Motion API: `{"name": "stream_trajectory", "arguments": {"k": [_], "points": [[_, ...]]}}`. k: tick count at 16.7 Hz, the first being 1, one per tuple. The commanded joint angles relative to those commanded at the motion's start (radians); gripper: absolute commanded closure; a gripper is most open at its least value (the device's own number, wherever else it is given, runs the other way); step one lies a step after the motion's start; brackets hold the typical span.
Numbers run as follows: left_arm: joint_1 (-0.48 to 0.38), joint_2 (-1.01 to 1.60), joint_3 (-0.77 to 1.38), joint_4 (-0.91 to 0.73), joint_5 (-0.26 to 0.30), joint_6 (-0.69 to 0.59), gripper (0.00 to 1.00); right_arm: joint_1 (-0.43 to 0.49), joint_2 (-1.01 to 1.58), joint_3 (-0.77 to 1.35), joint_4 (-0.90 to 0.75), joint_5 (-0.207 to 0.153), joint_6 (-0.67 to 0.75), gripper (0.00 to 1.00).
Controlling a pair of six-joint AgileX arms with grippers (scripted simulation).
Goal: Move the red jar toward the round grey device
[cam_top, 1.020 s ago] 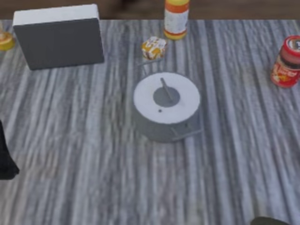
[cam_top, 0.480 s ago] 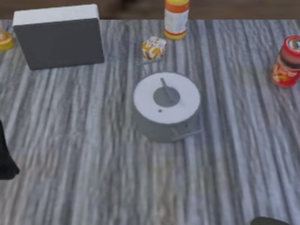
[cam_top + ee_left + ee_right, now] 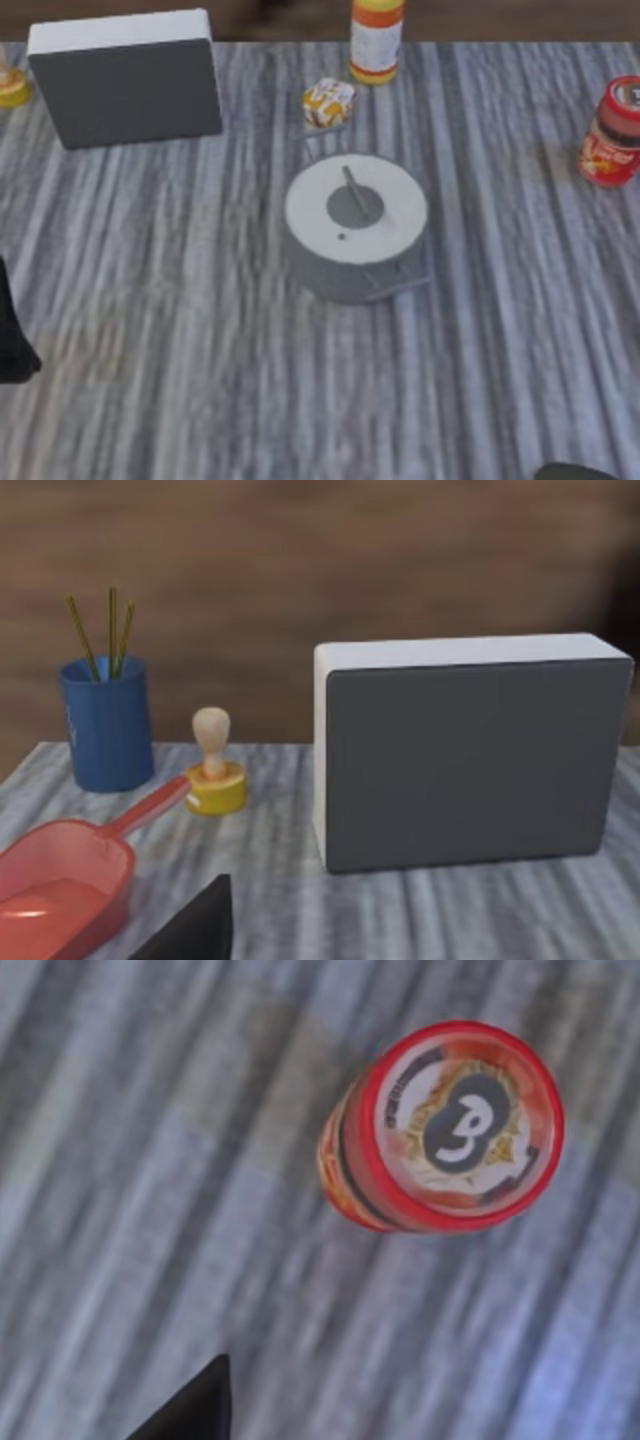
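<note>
1. Red jar [image 3: 612,132] stands upright at the table's right edge, well apart from the round grey device [image 3: 356,226] and to its right. Nothing touches it; not yet grasped.
2. Round grey device sits mid-table, white ring top up, thin lever across its centre disc. It is the landmark, so all places below are relative to it.
3. Right gripper: only a dark finger tip [image 3: 190,1410] shows in the right wrist view, which looks down on the jar lid [image 3: 466,1125]. My read: the arm is lining up above the jar for a pick. Cannot tell whether the fingers are wide or narrow.
4. Left arm [image 3: 14,340] sits far left of the device at the table edge and looks parked. Only a dark tip [image 3: 195,930] shows in its wrist view, so finger spread cannot be told.
5. Behind the device: small orange-white packet [image 3: 328,101] near it, orange-capped bottle [image 3: 376,40] further back. Grey box [image 3: 126,77] back-left of the device.
6. The table between jar and device's right side is bare, so a straight leftward carry looks feasible.
</note>
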Motion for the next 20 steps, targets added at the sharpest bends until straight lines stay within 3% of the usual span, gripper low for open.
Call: {"name": "stream_trajectory", "arguments": {"k": [5, 9, 17, 20], "points": [[0.0, 0.0, 0.0, 0.0, 0.0, 0.0, 0.0, -0.003, 0.396, 0.411, -0.203, -0.021, -0.093, 0.0], [0.0, 0.0, 0.0, 0.0, 0.0, 0.0, 0.0, -0.004, 0.581, 0.607, -0.291, -0.03, -0.134, 0.0], [0.0, 0.0, 0.0, 0.0, 0.0, 0.0, 0.0, 0.001, 0.622, 0.643, -0.304, -0.031, -0.141, 0.0], [0.0, 0.0, 0.0, 0.0, 0.0, 0.0, 0.0, 0.002, 0.621, 0.577, -0.238, -0.031, -0.136, 0.0]]}}
